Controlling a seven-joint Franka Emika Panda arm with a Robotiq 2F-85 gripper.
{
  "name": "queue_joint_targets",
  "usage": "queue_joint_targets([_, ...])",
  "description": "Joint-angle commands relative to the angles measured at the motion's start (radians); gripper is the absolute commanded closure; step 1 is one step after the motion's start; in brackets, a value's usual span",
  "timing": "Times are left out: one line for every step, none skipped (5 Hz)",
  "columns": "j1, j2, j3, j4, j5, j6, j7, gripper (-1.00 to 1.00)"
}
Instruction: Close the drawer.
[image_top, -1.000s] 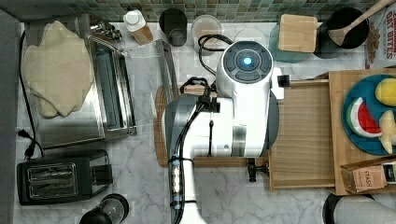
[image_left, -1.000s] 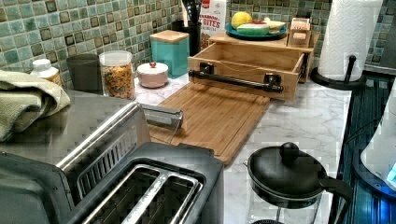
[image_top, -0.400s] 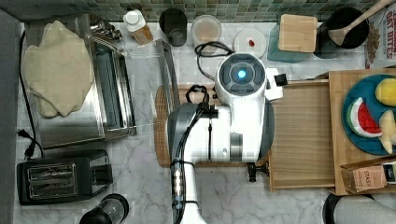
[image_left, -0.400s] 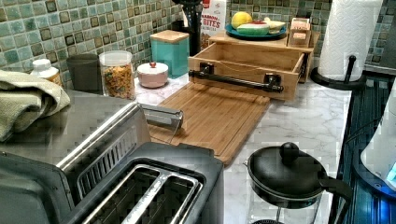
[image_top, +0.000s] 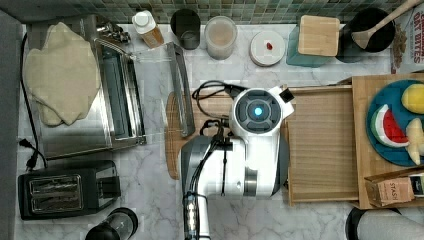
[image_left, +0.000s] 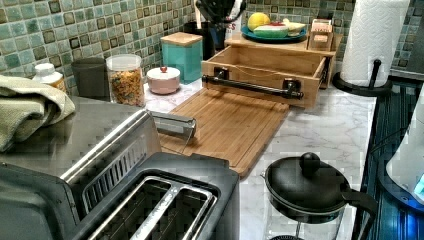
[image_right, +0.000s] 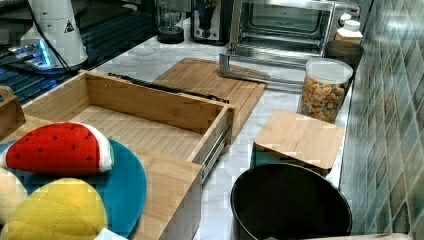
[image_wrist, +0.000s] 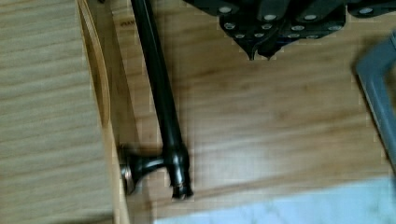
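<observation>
One wooden drawer (image_left: 260, 70) pulled wide open, black bar handle (image_left: 252, 86) along its front, just beside cutting board (image_left: 227, 122). Gripper (image_wrist: 261, 53) hanging over that board near handle, touching nothing, fingertips pressed together. White arm (image_top: 250, 150) above, toaster oven (image_top: 107, 85) further off

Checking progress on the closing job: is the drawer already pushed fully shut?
No. In the right view the drawer is pulled out, its empty wooden floor and a metal side rail exposed.

Kitchen: toaster (image_top: 67, 194), tiled backsplash (image_left: 75, 30)
</observation>
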Motion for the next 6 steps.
queue_joint_targets([0.013, -0.038, -0.003, -0.143, 0.03, 0.157, -0.206, 1.0])
queue_joint_targets([0.01, -0.021, -0.008, -0.218, 0.031, 0.263, -0.23, 1.0])
queue_joint_targets([0.01, 0.017, -0.002, -0.251, -0.009, 0.319, -0.169, 1.0])
queue_joint_targets([0.005, 0.04, -0.006, -0.276, -0.001, 0.347, -0.188, 1.0])
queue_joint_targets([0.0, 0.042, -0.014, -0.316, -0.015, 0.395, -0.181, 1.0])
queue_joint_targets([-0.023, 0.063, -0.014, -0.329, -0.043, 0.468, -0.186, 1.0])
